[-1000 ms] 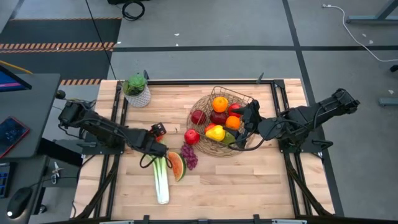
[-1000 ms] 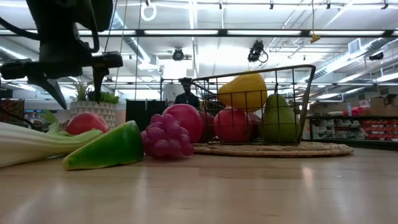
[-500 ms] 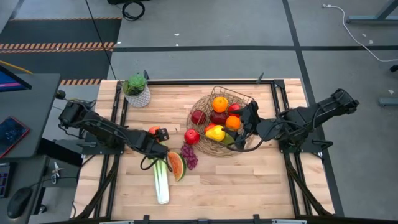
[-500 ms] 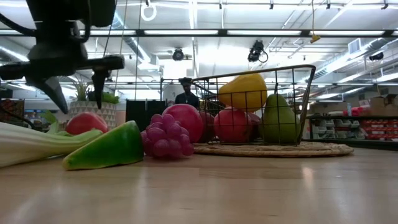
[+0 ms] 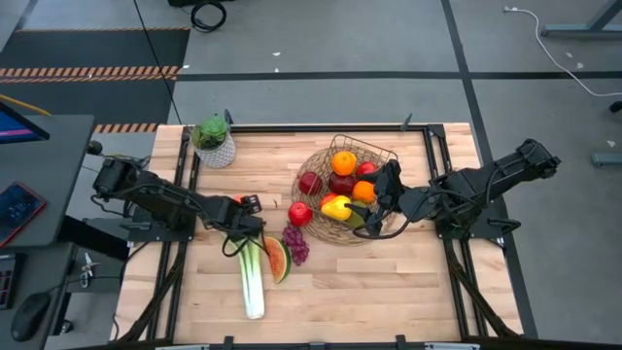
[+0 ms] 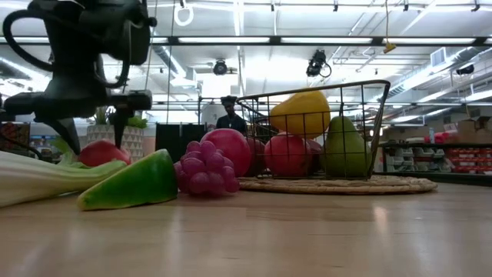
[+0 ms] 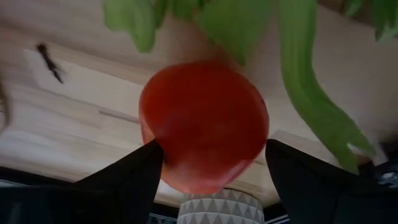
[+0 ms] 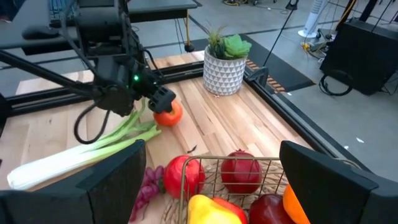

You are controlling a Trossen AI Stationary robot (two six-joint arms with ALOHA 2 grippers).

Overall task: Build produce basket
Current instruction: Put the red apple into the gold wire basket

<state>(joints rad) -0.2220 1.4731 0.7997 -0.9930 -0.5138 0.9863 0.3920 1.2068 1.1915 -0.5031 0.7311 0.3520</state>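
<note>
Basket (image 5: 345, 199): right of table centre, holding oranges, apples, a yellow bell pepper and a pear.
Loose produce: apple (image 5: 300, 213) against the rim; grapes (image 5: 295, 243), watermelon (image 5: 277, 259), leek (image 5: 252, 282) in front.
Tomato (image 7: 204, 126): on the table by the leek's leaves, possibly an apple.
Left gripper (image 5: 249, 208): fingers wide, straddling the tomato, not clamped.
Right gripper (image 5: 385, 187): wide, empty, over the basket's right edge.

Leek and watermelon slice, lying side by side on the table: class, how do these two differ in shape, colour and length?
The leek is long and thin; the watermelon slice is a short curved wedge. The leek runs from green leaves to a white stalk; the slice has red flesh and a green rind. Both lie on the wooden table, outside the basket.
</note>
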